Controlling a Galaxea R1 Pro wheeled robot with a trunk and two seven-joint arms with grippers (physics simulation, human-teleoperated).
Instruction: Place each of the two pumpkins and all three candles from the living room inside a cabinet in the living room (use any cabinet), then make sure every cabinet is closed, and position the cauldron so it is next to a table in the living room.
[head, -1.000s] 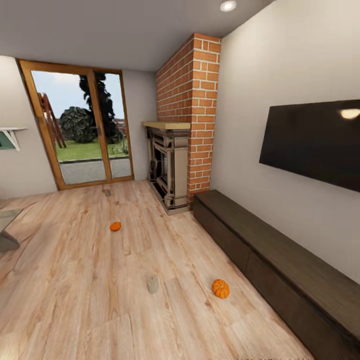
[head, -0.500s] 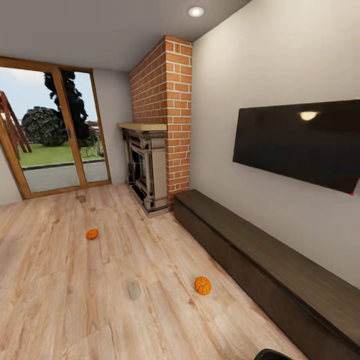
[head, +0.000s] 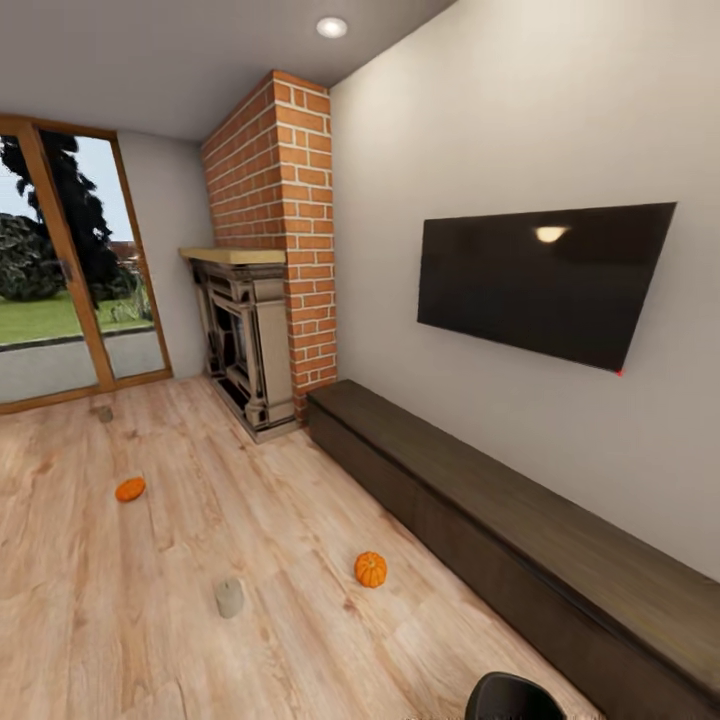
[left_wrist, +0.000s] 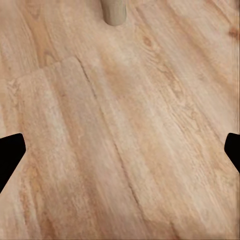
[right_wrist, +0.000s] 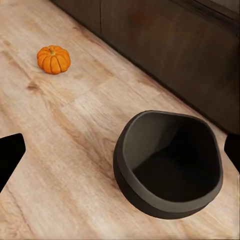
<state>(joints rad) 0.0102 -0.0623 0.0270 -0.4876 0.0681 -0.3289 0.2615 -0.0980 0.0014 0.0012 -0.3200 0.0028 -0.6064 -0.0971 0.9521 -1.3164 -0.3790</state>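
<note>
Two orange pumpkins lie on the wood floor, one (head: 370, 569) near the cabinet (head: 500, 520) and one (head: 130, 489) farther off to the left. A beige candle (head: 229, 598) stands left of the near pumpkin, and a second candle (head: 103, 413) sits by the glass door. The long dark-brown cabinet runs along the right wall with its fronts shut. The black cauldron (head: 515, 697) sits on the floor at the bottom edge. My right gripper (right_wrist: 120, 150) is open above the cauldron (right_wrist: 167, 162), with a pumpkin (right_wrist: 53, 59) beyond. My left gripper (left_wrist: 120, 150) is open over bare floor near a candle (left_wrist: 114, 11). The table is out of view.
A carved stone fireplace (head: 240, 340) and brick chimney (head: 275, 220) stand past the cabinet's far end. A black TV (head: 540, 280) hangs above the cabinet. Glass doors (head: 60, 280) fill the far left wall. Wood floor (head: 200, 660) stretches to the left.
The head camera has turned right, so the whole room shifted left in the picture. The cauldron's rim has come further into view at the bottom edge. The things on the floor stayed put.
</note>
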